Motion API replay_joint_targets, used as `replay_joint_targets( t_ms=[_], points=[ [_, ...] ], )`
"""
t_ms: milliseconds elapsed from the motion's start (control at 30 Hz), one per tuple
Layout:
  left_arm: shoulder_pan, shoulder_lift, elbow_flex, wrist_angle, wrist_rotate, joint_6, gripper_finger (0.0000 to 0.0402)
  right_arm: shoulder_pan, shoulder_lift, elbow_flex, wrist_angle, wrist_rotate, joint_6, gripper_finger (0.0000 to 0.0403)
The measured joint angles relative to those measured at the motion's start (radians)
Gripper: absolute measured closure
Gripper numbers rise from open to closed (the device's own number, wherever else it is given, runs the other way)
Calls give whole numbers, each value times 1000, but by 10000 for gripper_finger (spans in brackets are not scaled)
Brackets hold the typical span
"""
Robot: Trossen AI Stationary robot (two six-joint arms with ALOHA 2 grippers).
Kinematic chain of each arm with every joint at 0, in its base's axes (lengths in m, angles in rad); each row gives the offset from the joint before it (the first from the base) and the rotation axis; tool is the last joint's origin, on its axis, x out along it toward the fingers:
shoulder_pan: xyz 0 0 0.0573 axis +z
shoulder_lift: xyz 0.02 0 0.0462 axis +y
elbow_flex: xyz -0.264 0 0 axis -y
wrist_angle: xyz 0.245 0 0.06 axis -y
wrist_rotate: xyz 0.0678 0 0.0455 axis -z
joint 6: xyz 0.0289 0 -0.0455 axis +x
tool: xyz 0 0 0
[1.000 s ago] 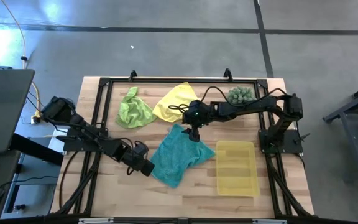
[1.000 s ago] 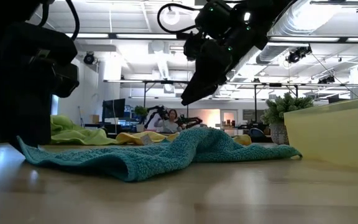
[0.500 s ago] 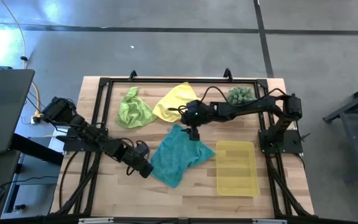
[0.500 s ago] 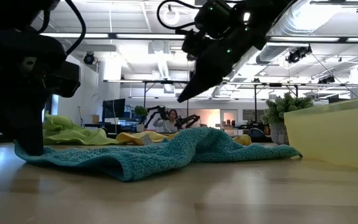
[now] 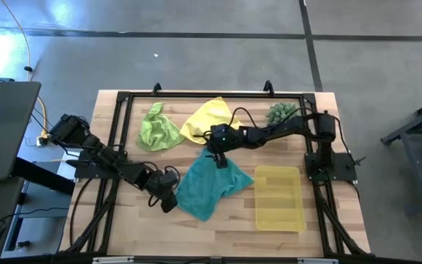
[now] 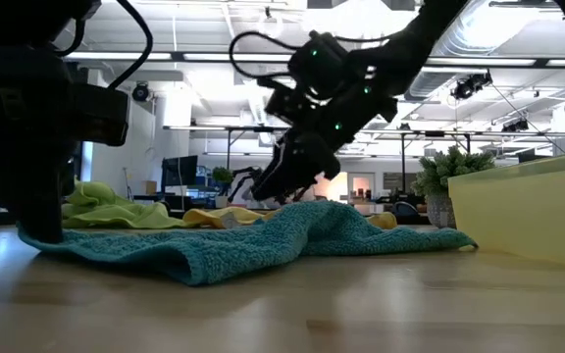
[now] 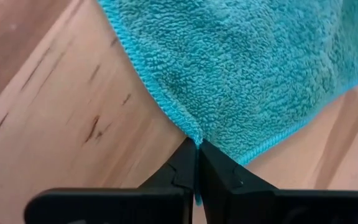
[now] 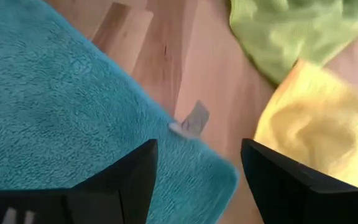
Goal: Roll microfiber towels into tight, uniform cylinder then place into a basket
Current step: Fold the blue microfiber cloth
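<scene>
Light wooden butcher-block table (image 5: 218,227) edged by a black metal frame (image 5: 196,94), standing on a grey polished concrete floor (image 5: 196,44) crossed by dark seam lines. Yellow cable (image 5: 17,33) trailing over the floor beside a dark grey laptop-like panel (image 5: 2,128) at the table's left. Beyond the table: open white ceiling with long fluorescent strip lights (image 6: 214,57), exposed ductwork (image 6: 479,39), and distant workstations with a monitor (image 6: 179,172).

Robotics lab or workshop, prob. open-plan, wooden bench (image 5: 218,227), concrete floor (image 5: 196,59), ceiling strip lights (image 6: 214,59), exposed ducts (image 6: 479,39)
</scene>
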Motion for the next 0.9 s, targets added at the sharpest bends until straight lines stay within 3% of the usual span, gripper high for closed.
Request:
replay_joint_targets(
  t_ms=[167,367,633,900],
  points=[
    [0,0,0,-2,25,18,397,0,44,0,-2,2,152,178],
    [-1,0,-1,-2,27,35,397,-4,59,0,7,111,193,178],
    [-1,0,-1,-2,28,35,397,-14,59,0,26,115,374,178],
    [-2,0,-1,-2,25,34,397,11,103,2,65,117,426,178]
  ],
)
